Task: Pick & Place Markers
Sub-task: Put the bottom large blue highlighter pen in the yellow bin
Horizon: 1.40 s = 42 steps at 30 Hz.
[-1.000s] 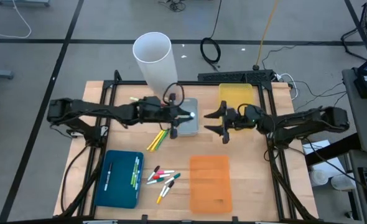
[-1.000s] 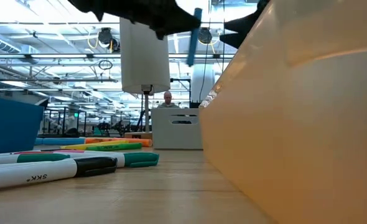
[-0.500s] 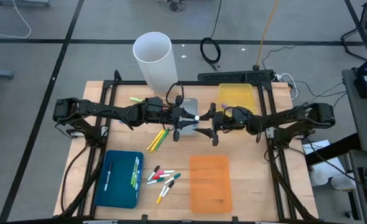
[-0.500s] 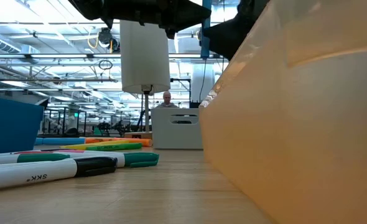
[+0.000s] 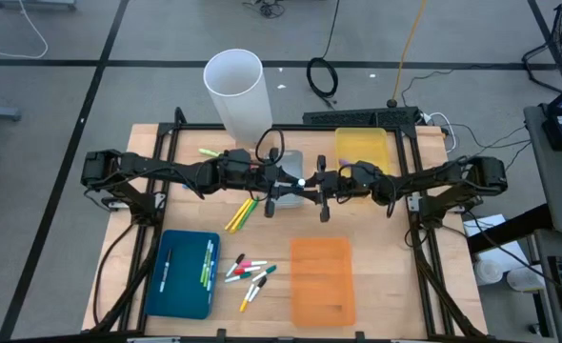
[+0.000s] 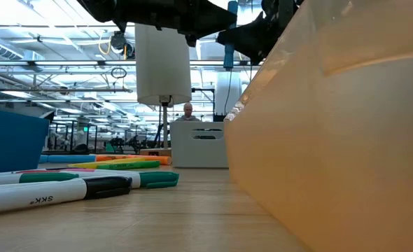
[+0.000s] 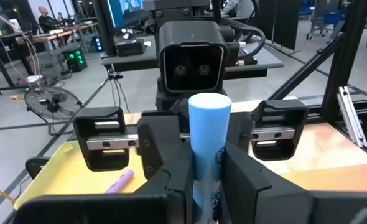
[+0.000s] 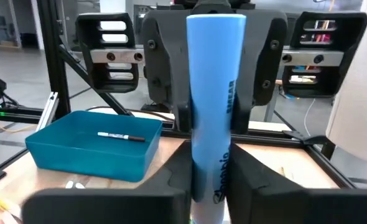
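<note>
Both arms stretch level above the worktop [image 5: 167, 143] centre. The left claw [image 5: 279, 181] and right claw [image 5: 317, 184] meet, both apparently gripping one blue marker [image 8: 213, 99], right claw at its 3 o'clock.

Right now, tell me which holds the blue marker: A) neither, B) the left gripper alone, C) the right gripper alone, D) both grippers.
D: both wrist views show the blue marker clamped between that arm's own fingers, with left gripper and right gripper meeting mid-table.
</note>
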Motion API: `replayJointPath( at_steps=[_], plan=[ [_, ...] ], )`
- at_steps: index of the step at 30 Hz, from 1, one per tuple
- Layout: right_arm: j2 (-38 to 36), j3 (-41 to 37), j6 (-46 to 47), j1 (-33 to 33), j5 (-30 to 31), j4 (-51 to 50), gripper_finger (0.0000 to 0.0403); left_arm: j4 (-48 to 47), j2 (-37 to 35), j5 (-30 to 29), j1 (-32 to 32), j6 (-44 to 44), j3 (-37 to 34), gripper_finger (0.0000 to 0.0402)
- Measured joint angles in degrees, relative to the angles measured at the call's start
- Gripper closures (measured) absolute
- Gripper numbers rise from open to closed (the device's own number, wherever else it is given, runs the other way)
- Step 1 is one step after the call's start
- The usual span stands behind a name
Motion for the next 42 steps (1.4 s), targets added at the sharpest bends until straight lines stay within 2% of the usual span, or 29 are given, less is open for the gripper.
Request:
replayJointPath(
  at_steps=[5, 10, 16, 20, 22, 25, 27, 31, 36, 42],
  plan=[
    [0.0, 0.0, 0.5, 0.0, 0.2, 0.1, 0.0358, -0.4, 0.0, -1.2, 0.0, -1.7, 0.1, 0.0317],
    [0.0, 0.1, 1.5, -0.1, 2.2, -1.9, 0.0358, -2.5, -1.3, -5.8, -0.1, -6.4, 0.1, 0.0237],
    [-4.8, 0.1, 0.2, -0.2, 11.2, -13.4, 0.0358, -9.9, -6.9, -12.3, -0.7, -5.8, 0.1, 0.0137],
    [-10.6, 0.0, 0.0, -0.2, 19.4, -23.0, 0.0358, -16.0, -9.9, -16.7, -1.2, -5.7, 0.1, 0.0094],
    [-13.4, -0.6, 0.1, -0.2, 25.7, -28.2, 0.0358, -18.8, -11.5, -18.6, -1.2, -5.7, 0.1, 0.0081],
    [-17.5, -3.7, 2.3, -1.6, 35.4, -31.3, 0.0358, -25.5, -13.3, -21.2, -1.2, -6.4, 0.1, 0.0071],
    [-20.0, -7.7, 5.0, -3.6, 38.8, -29.9, 0.0358, -28.0, -13.8, -22.5, -1.2, -7.7, 0.0, 0.0071],
    [-23.3, -18.2, 7.7, -8.4, 41.3, -18.8, 0.0358, -31.8, -14.7, -24.3, -1.2, -8.1, 0.0, 0.0081],
    [-23.9, -29.8, 9.0, -13.7, 42.2, -2.0, 0.0358, -32.1, -14.8, -24.5, -1.2, -7.9, 0.0, 0.0099],
    [-23.8, -33.6, 10.4, -18.8, 41.8, -1.0, 0.0358, -31.7, -14.8, -24.9, -1.1, -7.7, 0.0, 0.0116]
  ],
)
